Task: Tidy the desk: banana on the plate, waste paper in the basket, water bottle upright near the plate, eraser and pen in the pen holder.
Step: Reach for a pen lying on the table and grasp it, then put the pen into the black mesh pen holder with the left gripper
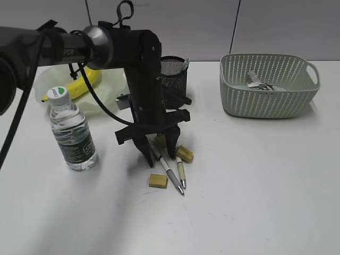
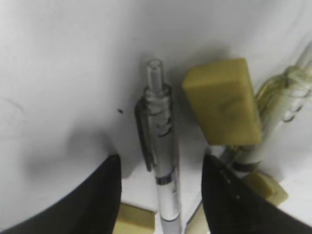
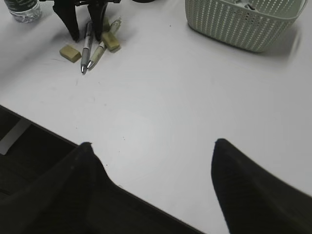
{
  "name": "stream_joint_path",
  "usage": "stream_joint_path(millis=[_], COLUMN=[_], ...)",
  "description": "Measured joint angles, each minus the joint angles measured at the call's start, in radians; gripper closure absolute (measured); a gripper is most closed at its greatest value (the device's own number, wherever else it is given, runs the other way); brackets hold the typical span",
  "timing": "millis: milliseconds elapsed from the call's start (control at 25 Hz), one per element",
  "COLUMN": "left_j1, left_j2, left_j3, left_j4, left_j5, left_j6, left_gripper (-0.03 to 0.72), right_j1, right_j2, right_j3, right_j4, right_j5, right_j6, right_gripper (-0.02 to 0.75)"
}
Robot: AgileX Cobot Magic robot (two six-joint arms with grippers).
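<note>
My left gripper point(image 1: 157, 144) is open and lowered onto the desk point(image 1: 249, 180), its fingers on either side of a silver pen point(image 1: 168, 170). In the left wrist view the silver pen point(image 2: 158, 112) lies between the jaws point(image 2: 161, 168), untouched. A second, olive pen point(image 1: 180, 174) and three yellow erasers point(image 1: 158, 181) point(image 1: 185, 154) point(image 1: 159, 140) lie close by. The pen holder point(image 1: 174, 74) stands behind. The banana point(image 1: 79, 85) lies on the plate point(image 1: 109, 85). The water bottle point(image 1: 71, 130) stands upright beside it. The waste paper point(image 1: 257, 81) is in the basket point(image 1: 268, 101). My right gripper point(image 3: 152, 142) is open and empty above the desk's front edge.
In the left wrist view, one eraser point(image 2: 224, 102) lies just right of the pen's clip end, with the olive pen point(image 2: 278, 112) beyond it. The right wrist view shows the basket point(image 3: 243, 24) at the far right and the desk edge point(image 3: 58, 134) with a dark drop below.
</note>
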Motion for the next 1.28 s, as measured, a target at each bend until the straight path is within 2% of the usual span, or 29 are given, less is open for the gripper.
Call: stream_joint_path(millis=[80,240,320,680,1000,1120,1280], left_j1=[0.0,0.002,0.002,0.002,0.002,0.002,0.002], left_j2=[0.007,0.01,0.011,-0.013,-0.142,-0.188,-0.262], left_j3=[-0.016,-0.021,-0.022,-0.022,-0.022,-0.022,-0.022], left_j4=[0.0,0.004,0.004,-0.01,-0.001,0.036,0.155], left_j5=[0.008,0.006,0.008,-0.02,-0.02,-0.022,-0.022], left_j6=[-0.001,0.001,0.007,0.052,0.057,0.063,0.093], left_gripper=[0.337,0.508,0.566,0.569,0.569,0.569,0.569], right_j1=[0.0,0.0,0.0,0.0,0.0,0.0,0.0], right_j2=[0.0,0.0,0.0,0.0,0.0,0.0,0.0], right_j3=[0.0,0.0,0.0,0.0,0.0,0.0,0.0], right_j4=[0.0,0.0,0.0,0.0,0.0,0.0,0.0], right_j5=[-0.001,-0.001,-0.001,-0.001,-0.001,-0.001,-0.001], right_j6=[0.0,0.0,0.0,0.0,0.0,0.0,0.0], right_gripper=[0.157,0.157,0.157,0.157,0.157,0.157,0.157])
